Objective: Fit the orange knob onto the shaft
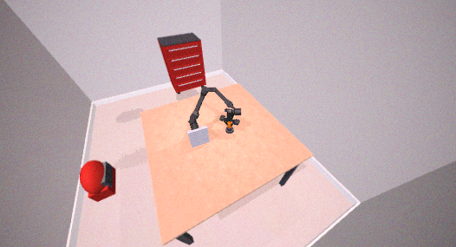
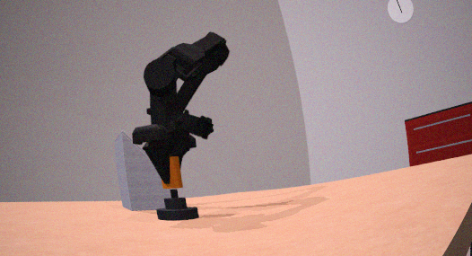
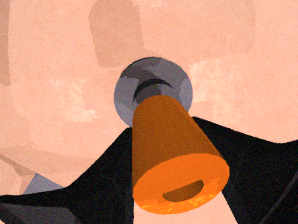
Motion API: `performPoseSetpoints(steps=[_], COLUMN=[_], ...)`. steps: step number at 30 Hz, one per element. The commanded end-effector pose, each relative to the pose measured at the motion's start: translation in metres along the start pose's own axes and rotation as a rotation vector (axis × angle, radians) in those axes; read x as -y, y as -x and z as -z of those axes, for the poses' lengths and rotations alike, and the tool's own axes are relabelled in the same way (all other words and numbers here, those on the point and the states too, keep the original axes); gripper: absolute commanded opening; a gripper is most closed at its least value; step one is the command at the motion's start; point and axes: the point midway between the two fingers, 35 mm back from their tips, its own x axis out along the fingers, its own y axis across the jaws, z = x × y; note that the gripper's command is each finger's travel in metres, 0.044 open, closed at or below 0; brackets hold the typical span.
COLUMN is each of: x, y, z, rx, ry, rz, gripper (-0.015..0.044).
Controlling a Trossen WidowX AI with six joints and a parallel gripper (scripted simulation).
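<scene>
The pedestal (image 1: 230, 131) (image 2: 178, 214) (image 3: 121, 97) is placed on the table (image 1: 225, 164) (image 2: 314, 219) (image 3: 30, 117), with the shaft (image 2: 174, 193) set upright at its centre. The knob (image 1: 230, 125) (image 2: 175, 172) (image 3: 170, 135) is held above the pedestal. In the top view, the panel (image 1: 198, 137) (image 2: 144, 180) (image 3: 44, 185) is seen left of the pedestal; the drawer cabinet (image 1: 184, 64) (image 2: 441, 136) is located beyond the table's far edge.
</scene>
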Motion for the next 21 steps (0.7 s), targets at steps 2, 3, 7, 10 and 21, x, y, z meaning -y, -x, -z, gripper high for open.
performPoseSetpoints(steps=[2,3,7,10,21], x=[0.0020,0.0021,0.0029,0.0035,0.0024], y=[0.0010,0.0009,0.0005,0.0002,-0.0027], z=[-0.0017,-0.0017,-0.0011,0.0002,0.0009], rx=[0.000,0.000,0.000,0.000,0.000], ry=[0.020,0.020,0.020,0.020,0.020], rz=[0.006,0.006,0.006,0.006,0.006], gripper=[0.0000,0.0000,0.0000,0.0000,0.0000])
